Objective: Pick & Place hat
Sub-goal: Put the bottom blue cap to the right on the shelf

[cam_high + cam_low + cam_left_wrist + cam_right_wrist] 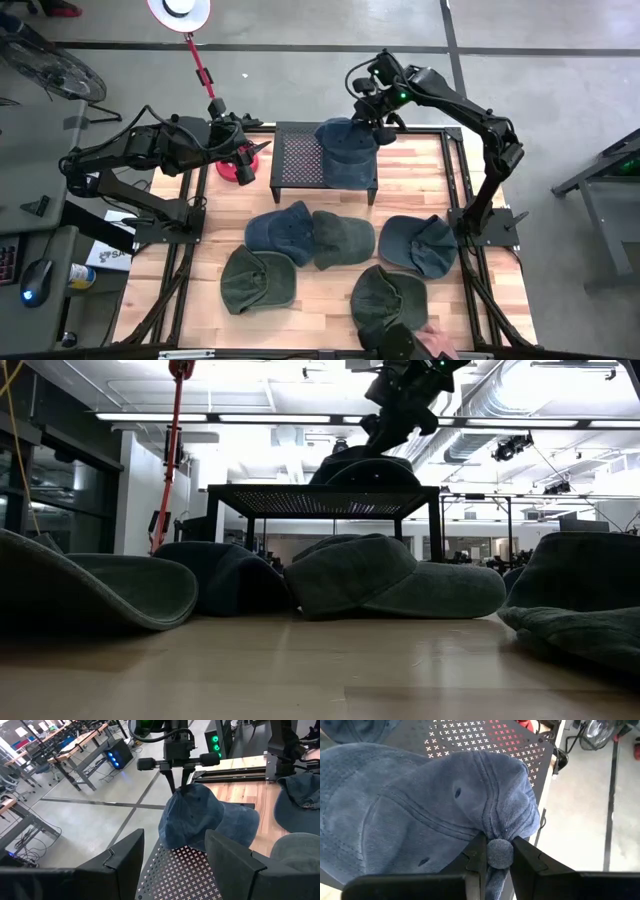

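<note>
Blue hat (pixel 435 805): soft washed cloth, matt, stitched seams, cloth-covered top button. Rack (pixel 300 158): dark perforated metal, matt. Worktop (pixel 320 300): pale wood planks, smooth, slight sheen. Green hats (pixel 258 280): matt cloth. Floor (pixel 95 820): smooth grey concrete.

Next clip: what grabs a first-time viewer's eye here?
The right claw, shut on the top button of a blue denim cap that rests on the black perforated stand at the table's far edge. In front of it, five more caps lie scattered on the wooden table. The left claw waits open beside the stand.
</note>
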`<state>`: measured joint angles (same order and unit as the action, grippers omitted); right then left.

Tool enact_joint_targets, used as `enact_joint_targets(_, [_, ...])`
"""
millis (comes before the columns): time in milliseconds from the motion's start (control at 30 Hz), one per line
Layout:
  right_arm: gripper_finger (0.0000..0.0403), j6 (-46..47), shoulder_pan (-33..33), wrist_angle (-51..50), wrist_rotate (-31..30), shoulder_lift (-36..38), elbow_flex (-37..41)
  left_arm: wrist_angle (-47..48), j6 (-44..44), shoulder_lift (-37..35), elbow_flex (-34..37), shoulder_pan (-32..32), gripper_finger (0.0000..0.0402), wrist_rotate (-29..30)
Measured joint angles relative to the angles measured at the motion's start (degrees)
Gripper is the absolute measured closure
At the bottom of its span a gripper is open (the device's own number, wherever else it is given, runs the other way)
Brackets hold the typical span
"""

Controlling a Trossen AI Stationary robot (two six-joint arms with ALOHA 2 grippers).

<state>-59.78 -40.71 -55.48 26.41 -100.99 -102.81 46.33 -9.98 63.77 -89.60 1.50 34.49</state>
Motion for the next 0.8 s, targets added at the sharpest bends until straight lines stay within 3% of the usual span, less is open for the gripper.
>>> enact_joint_targets(200, [0.0353,-0.8,0.4,1.1,-4.0,0.0,0.0,0.0,0.1,0.0,0.0,0.0,0.0198,0.0])
enact_joint_targets(433, [0.0301,-0.7,0.7,1.7,-4.0,0.0,0.0,0.1,0.1,0.0,0.0,0.0,0.0198,0.0])
enact_joint_targets(800, [0.0281,3.0,2.8,5.5,-5.2,0.0,0.0,0.1,0.1,0.0,0.0,0.0,0.0198,-0.3])
